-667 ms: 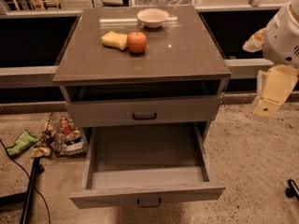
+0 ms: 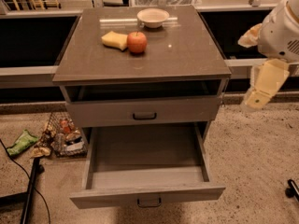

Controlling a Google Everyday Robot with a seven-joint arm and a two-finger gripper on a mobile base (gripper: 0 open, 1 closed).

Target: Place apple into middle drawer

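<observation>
The red apple (image 2: 137,42) stands on the brown cabinet top (image 2: 182,55), touching a yellow sponge (image 2: 114,40) on its left. The middle drawer (image 2: 147,195), grey wood-grain with a dark bar handle, is pulled out wide at the bottom of the cabinet and is empty inside. The matching drawer above it (image 2: 144,111) is closed. My gripper (image 2: 257,97) hangs at the right edge of the view, beside the cabinet's right side, above the height of the cabinet top. It is far from the apple and holds nothing that I can see.
A small white bowl (image 2: 153,17) sits at the back of the cabinet top. A wire basket of packets (image 2: 65,136) and a green packet (image 2: 21,143) lie on the floor at the left. A black cable and stand (image 2: 30,185) run along the lower left.
My gripper has shifted slightly left, towards the cabinet. The apple, sponge, bowl and drawers have not moved.
</observation>
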